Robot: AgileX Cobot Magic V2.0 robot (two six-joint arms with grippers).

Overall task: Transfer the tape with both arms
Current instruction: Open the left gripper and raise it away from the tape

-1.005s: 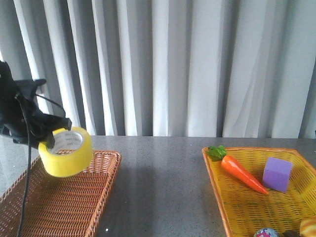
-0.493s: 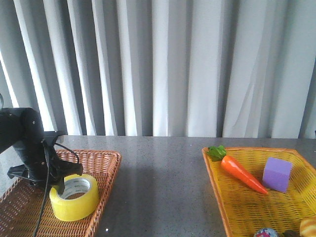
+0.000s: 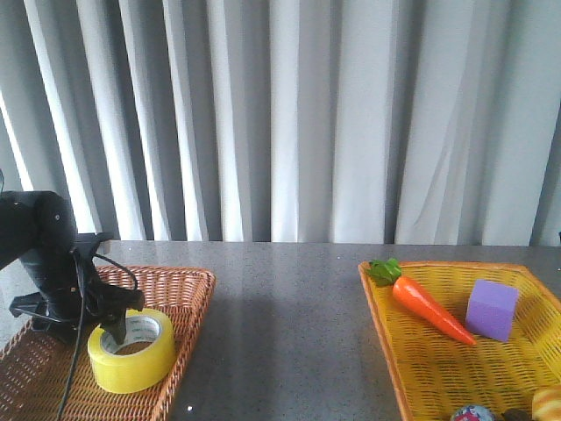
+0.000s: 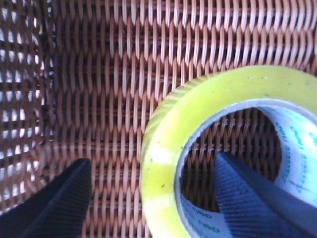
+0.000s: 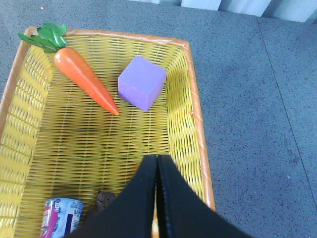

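1 tape [image 3: 131, 350] in brown basket [image 3: 188, 298], L gripper [image 4: 153, 198] open astride rim, R gripper [image 5: 156, 198] closed

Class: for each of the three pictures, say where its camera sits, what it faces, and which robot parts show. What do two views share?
Front view: looks forward over the table at the curtain; the left arm shows.
Left wrist view: looks down into the brown basket; open left gripper straddles the tape wall.
Right wrist view: looks down into the yellow basket; shut right gripper shows.
Shared: front and right wrist views show the carrot.
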